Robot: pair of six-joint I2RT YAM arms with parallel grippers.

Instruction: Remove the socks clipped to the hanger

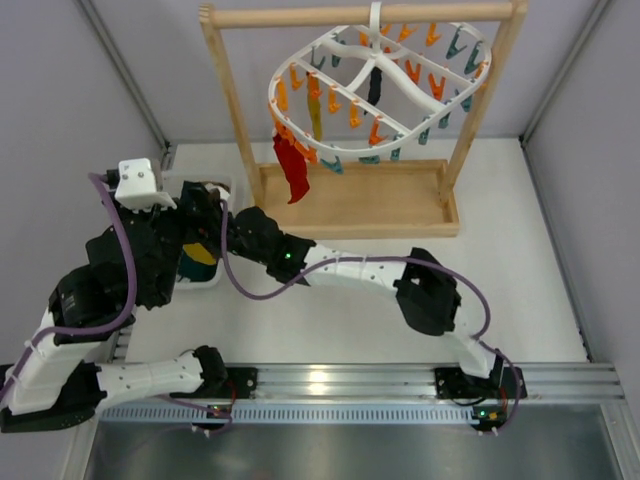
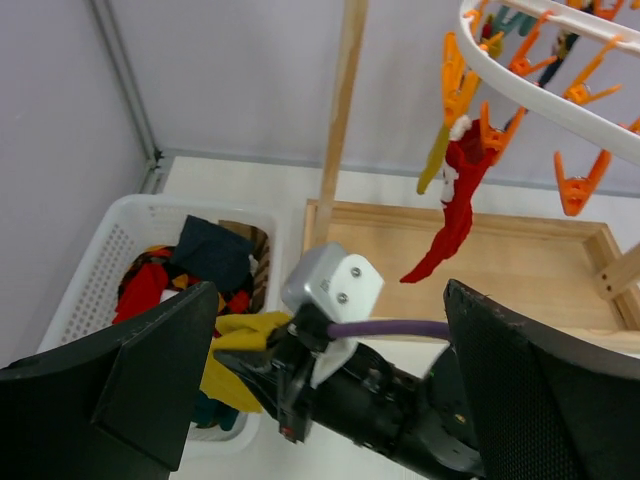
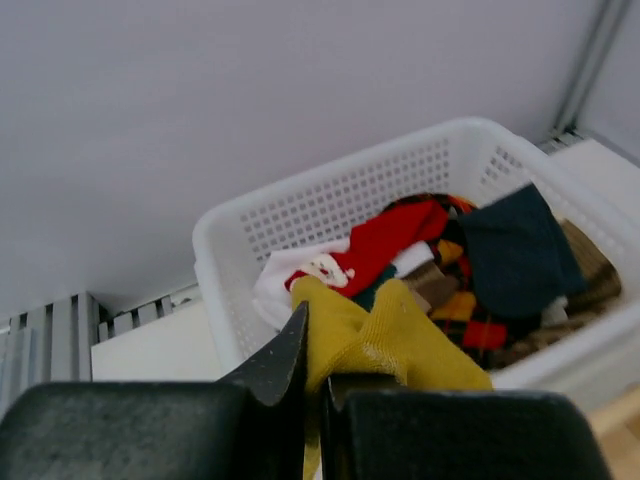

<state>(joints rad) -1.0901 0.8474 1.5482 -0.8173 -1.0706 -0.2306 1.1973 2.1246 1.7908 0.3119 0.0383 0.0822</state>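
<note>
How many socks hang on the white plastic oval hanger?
3: a red sock at the hanger's left rim, an olive-yellow sock beside it, a black sock near the centre. More may be hidden.

In the right wrist view the yellow sock [image 3: 400, 345] runs down behind the pinched fingers of the right gripper [image 3: 312, 395], its lower end lost to me. From above, the arms [image 1: 150, 250] cover that gripper and most of the basket [image 1: 226, 184]. My left wrist view cuts the hanger [image 2: 560, 97] off top and right.
</note>
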